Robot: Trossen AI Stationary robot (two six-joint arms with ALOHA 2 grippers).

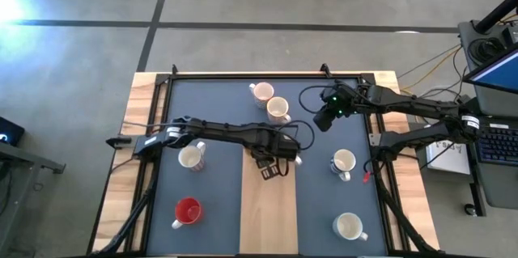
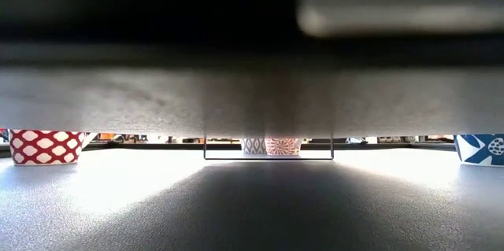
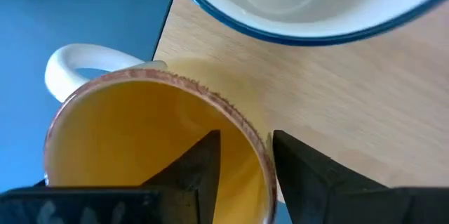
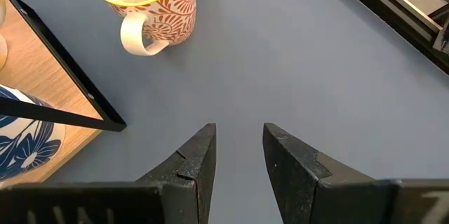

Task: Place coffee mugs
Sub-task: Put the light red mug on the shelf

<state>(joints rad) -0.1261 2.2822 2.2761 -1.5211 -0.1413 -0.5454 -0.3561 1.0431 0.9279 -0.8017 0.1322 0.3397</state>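
My left gripper (image 1: 275,165) is over the table's middle, where the wooden strip begins. Its own view shows it open (image 3: 247,147) astride the rim of an orange-rimmed, yellow-lined mug (image 3: 140,140) with a white handle. A blue-rimmed mug (image 3: 302,13) stands just beyond on the wood. My right gripper (image 1: 324,119) hovers open (image 4: 240,136) above bare blue mat, near an orange-patterned mug (image 4: 151,3). Other mugs stand upright on the mat: two far of centre (image 1: 261,92) (image 1: 278,109), one left (image 1: 191,157), a red one near left (image 1: 187,209), two on the right (image 1: 344,162) (image 1: 349,226). My left gripper comes from above with one finger (image 3: 200,164) inside the orange mug and the other (image 3: 302,168) outside its wall, by the rim (image 3: 261,150). Yellow lining shows between the inner finger and the rim. Whether the outer finger touches the wall I cannot tell. The mug stands upright on the wood's edge.
A thin black wire frame (image 4: 70,76) borders the wooden strip (image 1: 267,217). A blue flowered mug (image 4: 21,147) stands on that wood. Black rails run along the mat's edges. Monitors, a keyboard and cables lie right of the table. A dark blurred mass fills the upper low view.
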